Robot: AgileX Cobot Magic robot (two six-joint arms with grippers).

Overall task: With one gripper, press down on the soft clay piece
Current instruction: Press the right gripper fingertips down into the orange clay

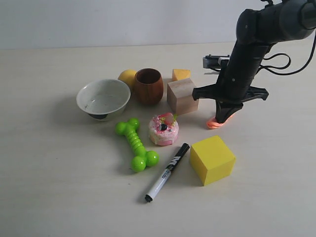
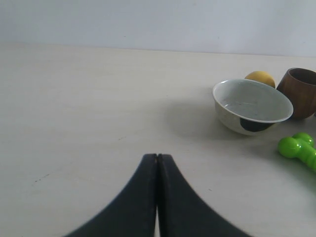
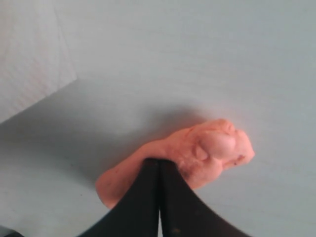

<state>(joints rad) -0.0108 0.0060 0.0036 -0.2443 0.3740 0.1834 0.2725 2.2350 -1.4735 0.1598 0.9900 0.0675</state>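
Pale tabletop (image 1: 59, 173): right gripper (image 1: 222, 120), clenched on nothing, stands tip-down on the soft clay piece (image 3: 207, 148), which lies directly beneath it.

We see a white bowl (image 1: 103, 96) on the pale table (image 1: 49, 173), with a yellow ball (image 1: 127, 76) and a brown wooden cup (image 1: 148, 87) close behind it. Beside the cup stands a wooden block (image 1: 182, 96), with an orange wedge (image 1: 180, 74) behind that. Nearer the front lie a green bone toy (image 1: 137, 144), a pink-white cake toy (image 1: 164, 129), a black-and-white marker (image 1: 167, 172) and a yellow cube (image 1: 212, 159) — none touching.
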